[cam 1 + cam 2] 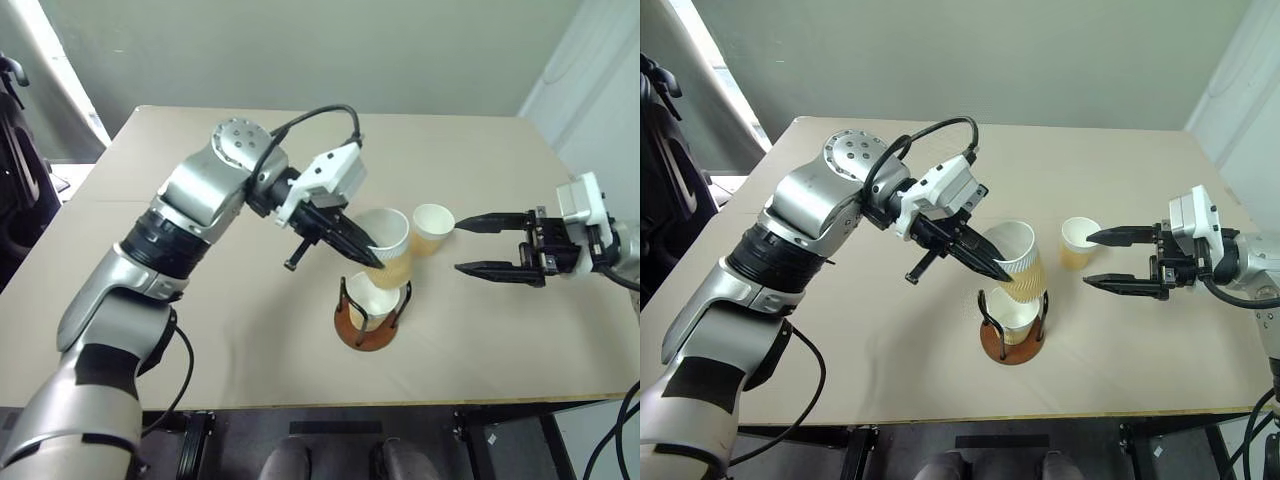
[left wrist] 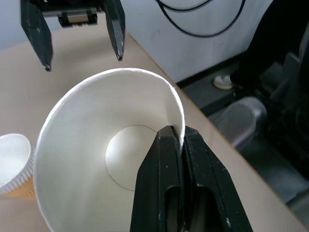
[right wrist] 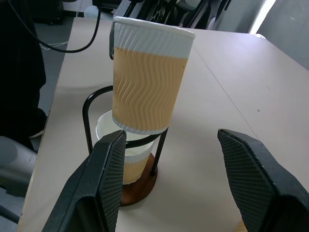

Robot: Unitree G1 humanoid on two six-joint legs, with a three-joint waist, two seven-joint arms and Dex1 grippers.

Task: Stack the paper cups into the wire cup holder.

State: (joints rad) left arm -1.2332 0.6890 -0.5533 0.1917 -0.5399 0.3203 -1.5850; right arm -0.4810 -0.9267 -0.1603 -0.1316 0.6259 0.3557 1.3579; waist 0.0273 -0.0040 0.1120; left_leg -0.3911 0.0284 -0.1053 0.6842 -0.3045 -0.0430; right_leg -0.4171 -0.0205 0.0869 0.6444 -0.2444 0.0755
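My left gripper [image 1: 372, 260] is shut on the rim of a tan paper cup [image 1: 388, 243], one finger inside and one outside [image 2: 164, 159]. That cup [image 3: 147, 82] hangs tilted just above the wire cup holder [image 1: 364, 335], its bottom at the top of the black loops. A second paper cup [image 3: 121, 151] sits inside the holder on the reddish-brown base. A third paper cup [image 1: 433, 229] stands upright on the table, just right of the holder. My right gripper [image 1: 460, 247] is open and level, pointing at the third cup, its fingertips well above the rim.
The tan table [image 1: 200, 330] has free room to the left and behind the holder. Its front edge runs close below the holder. A dark chair [image 1: 15, 150] stands off the table's left side.
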